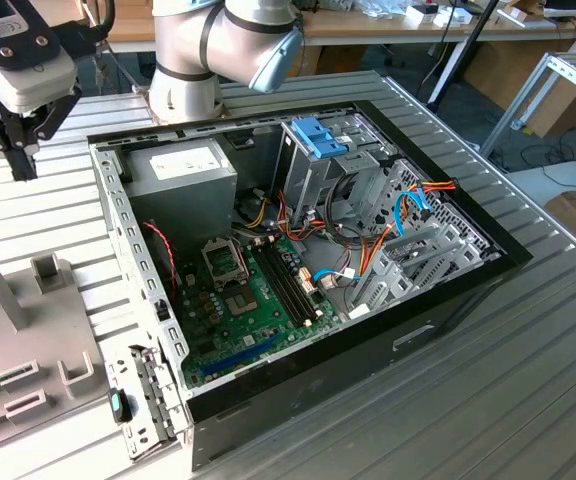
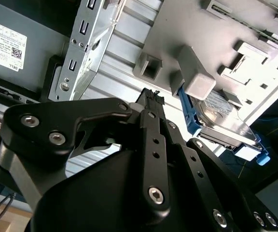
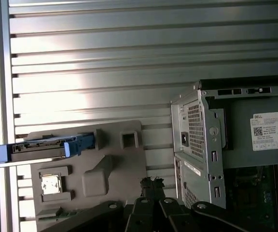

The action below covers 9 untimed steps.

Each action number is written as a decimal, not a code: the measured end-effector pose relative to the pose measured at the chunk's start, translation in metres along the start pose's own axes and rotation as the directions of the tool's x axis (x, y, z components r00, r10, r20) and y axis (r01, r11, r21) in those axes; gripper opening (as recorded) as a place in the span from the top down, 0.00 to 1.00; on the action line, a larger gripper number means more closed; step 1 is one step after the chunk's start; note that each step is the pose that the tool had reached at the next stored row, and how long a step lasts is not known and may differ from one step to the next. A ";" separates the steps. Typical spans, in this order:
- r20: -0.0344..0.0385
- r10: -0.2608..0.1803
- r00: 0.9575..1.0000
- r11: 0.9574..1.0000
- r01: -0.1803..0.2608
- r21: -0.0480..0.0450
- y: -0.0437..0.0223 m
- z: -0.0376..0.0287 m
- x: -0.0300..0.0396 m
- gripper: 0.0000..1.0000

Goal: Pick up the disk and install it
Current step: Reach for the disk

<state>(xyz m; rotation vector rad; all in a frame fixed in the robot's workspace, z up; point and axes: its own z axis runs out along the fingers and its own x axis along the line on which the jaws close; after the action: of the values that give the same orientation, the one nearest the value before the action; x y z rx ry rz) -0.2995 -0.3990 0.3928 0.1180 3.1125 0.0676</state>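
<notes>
The disk (image 2: 224, 122) is a grey metal drive with a bright blue rail along its edge. It stands on edge in a slot of the grey holder fixture (image 2: 201, 29). In the first wrist view the disk (image 3: 45, 147) is seen edge-on, at the fixture's far end. My gripper (image 2: 151, 97) hangs above the fixture, well short of the disk, with its black fingertips (image 3: 152, 183) pressed together on nothing. In the exterior view the gripper (image 1: 20, 160) is at the upper left, above the ribbed table, beside the open computer case (image 1: 118, 200).
The open case holds a motherboard (image 1: 238, 290), a power supply (image 1: 183, 165), a metal drive cage with a blue plastic part (image 1: 320, 135) and coloured cables (image 1: 408, 215). The grey fixture (image 1: 8, 340) lies at the exterior view's left. The arm's base (image 1: 208, 50) stands behind the case.
</notes>
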 end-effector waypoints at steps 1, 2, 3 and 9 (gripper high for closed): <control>0.000 0.000 1.000 1.000 0.000 0.000 0.0000 -0.0001 0.0011 0.89; 0.000 0.000 1.000 1.000 0.000 0.000 -0.0003 -0.0001 0.0039 0.89; 0.000 0.000 1.000 1.000 0.000 0.000 -0.0004 -0.0002 0.0052 0.89; 0.000 0.000 1.000 1.000 0.000 0.000 -0.0016 -0.0006 0.0214 0.89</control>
<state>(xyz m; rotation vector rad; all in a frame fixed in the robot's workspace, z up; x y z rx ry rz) -0.3210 -0.3989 0.3928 0.1180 3.1125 0.0675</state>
